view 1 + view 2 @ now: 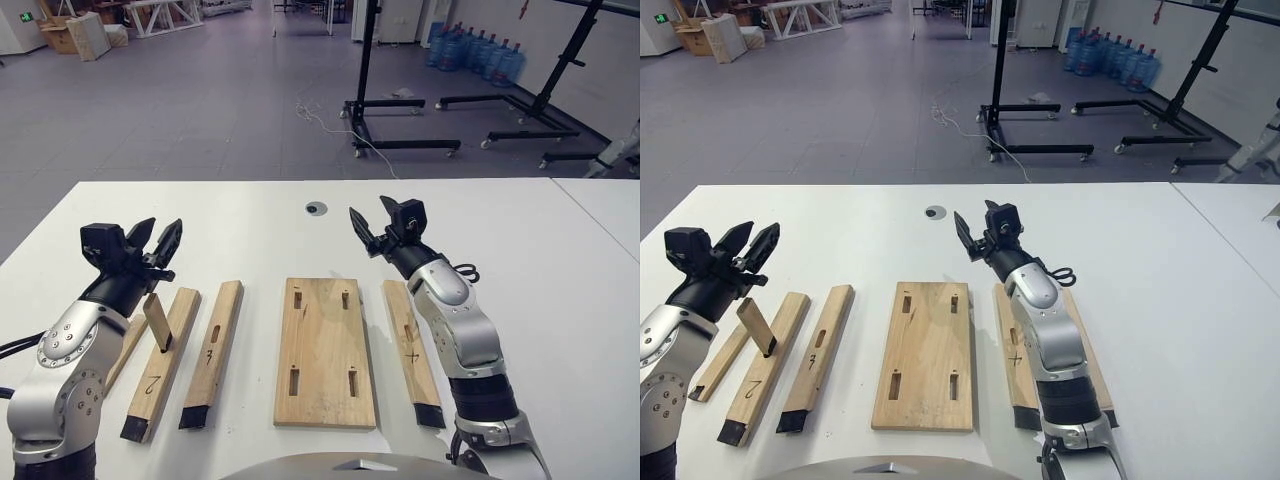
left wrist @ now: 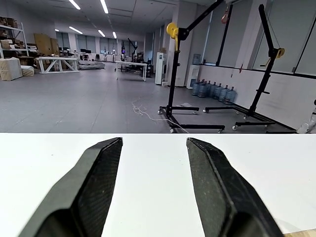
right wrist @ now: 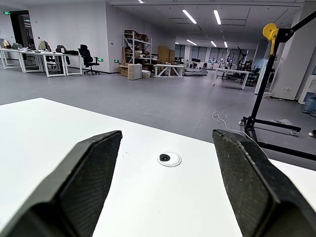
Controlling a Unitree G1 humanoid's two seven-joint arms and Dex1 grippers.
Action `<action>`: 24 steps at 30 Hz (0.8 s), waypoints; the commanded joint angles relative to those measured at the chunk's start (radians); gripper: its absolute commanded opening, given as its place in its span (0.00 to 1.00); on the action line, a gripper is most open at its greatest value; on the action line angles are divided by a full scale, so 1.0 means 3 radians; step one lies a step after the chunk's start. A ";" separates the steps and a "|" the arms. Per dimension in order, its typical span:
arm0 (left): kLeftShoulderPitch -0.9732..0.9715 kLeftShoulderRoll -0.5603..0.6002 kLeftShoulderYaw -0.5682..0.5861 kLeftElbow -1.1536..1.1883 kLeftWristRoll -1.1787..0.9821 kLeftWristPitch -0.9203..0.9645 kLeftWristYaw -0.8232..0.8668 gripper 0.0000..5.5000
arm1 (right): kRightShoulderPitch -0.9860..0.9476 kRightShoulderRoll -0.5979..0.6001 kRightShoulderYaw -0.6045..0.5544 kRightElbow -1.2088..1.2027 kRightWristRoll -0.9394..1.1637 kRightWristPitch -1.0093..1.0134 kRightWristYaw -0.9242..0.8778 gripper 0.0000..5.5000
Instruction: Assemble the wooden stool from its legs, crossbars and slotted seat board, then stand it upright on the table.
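The slotted seat board (image 1: 325, 350) lies flat in the middle of the white table (image 1: 540, 260). Left of it lie two legs, one marked 2 (image 1: 160, 365) and one marked 3 (image 1: 212, 350). A short crossbar (image 1: 157, 320) stands tilted in the slot of the leg marked 2. Another wooden piece (image 1: 720, 360) lies farther left. Right of the board are the leg marked 4 (image 1: 412, 345) and a further leg (image 1: 1090, 360), partly under my right arm. My left gripper (image 1: 163, 228) hovers open just beyond the crossbar. My right gripper (image 1: 368, 208) is open above the table past the leg marked 4. Both hold nothing.
A round cable grommet (image 1: 316, 209) sits in the table beyond the seat board. The far half of the table is bare white surface. On the floor behind it stand black wheeled racks (image 1: 400, 110) and several water bottles (image 1: 480, 50).
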 commanded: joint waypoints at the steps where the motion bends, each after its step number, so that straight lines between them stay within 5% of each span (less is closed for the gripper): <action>1: -0.0076 0.0028 0.0053 -0.0101 -0.0089 0.0094 0.0009 0.43 | 0.0001 0.0017 -0.0004 -0.0032 -0.0008 -0.0006 -0.0020 0.61; 10: 0.0807 -0.0167 -0.0274 0.0638 0.0544 -0.0397 -0.0302 0.43 | 0.0011 0.0024 0.0067 -0.0044 0.0006 0.0045 0.0025 0.61; 24: 0.0605 -0.0240 -0.0224 0.0414 0.0333 -0.0517 -0.0194 0.43 | -0.0040 0.0049 0.0049 -0.0062 0.0027 0.0094 0.0034 0.61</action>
